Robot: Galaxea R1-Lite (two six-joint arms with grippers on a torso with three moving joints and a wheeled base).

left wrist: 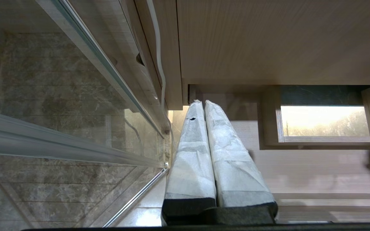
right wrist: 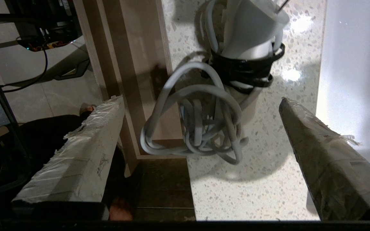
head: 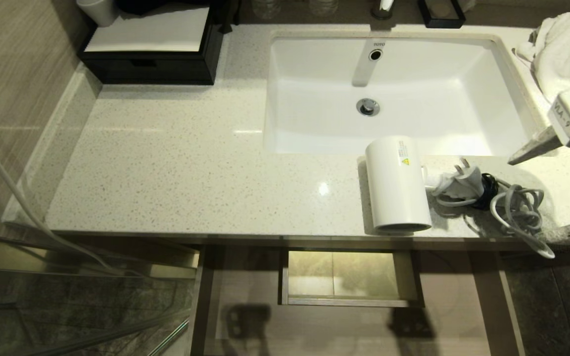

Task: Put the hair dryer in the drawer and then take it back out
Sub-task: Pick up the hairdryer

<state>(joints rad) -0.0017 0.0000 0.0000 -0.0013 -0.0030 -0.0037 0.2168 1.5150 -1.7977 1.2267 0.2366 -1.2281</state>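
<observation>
The white hair dryer [head: 396, 185] lies on the speckled countertop [head: 176, 168] in front of the sink, barrel end towards the front edge. Its plug [head: 465, 175] and tangled cord [head: 517, 207] trail to its right. Below the counter the wood-grain drawer [head: 453, 291] stands pulled out, with its boxed cut-out [head: 347, 277] in the middle. My right gripper [head: 532, 198] is open at the right, one finger [head: 532, 148] near the sink, the other at the counter's front edge. In the right wrist view it [right wrist: 201, 99] straddles the cord [right wrist: 198, 128] without touching it. My left gripper [left wrist: 201, 102] is shut and empty, parked low beside the drawer [left wrist: 300, 170].
A white sink [head: 463, 59] fills the back right of the counter. A white towel [head: 567, 49] lies at the far right, and a small black box [head: 151, 64] stands at the back left. A glass partition [head: 67, 306] closes off the lower left.
</observation>
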